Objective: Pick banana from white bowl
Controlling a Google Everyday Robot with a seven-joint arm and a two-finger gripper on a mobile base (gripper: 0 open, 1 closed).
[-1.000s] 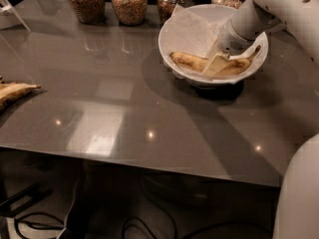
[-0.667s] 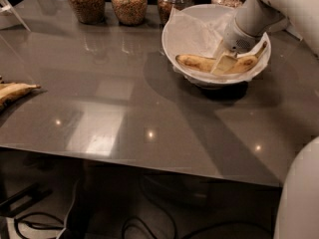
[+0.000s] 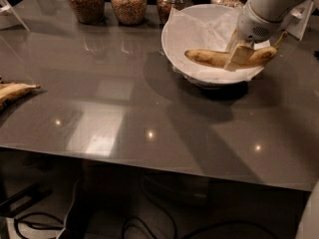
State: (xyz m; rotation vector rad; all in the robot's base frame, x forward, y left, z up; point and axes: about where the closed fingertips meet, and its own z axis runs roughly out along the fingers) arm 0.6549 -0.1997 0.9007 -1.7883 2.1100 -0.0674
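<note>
Gripper (image 3: pixel 238 57): upper right of frame, over the white bowl (image 3: pixel 172 39); fingers clamped across the middle of the banana (image 3: pixel 207 59).
Banana: lies crosswise in the grasp, stem tip toward the right rim; seemingly just clear of the crumpled paper lining (image 3: pixel 199 26), though contact is hard to judge.
Four jars of grain (image 3: pixel 128 3): in a row along the top edge, behind the bowl.
Second banana piece (image 3: pixel 15 90): left edge, on the grey table (image 3: pixel 149 113), well apart from the bowl.

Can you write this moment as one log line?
gripper: shut on banana | where: at white bowl | step: pick
</note>
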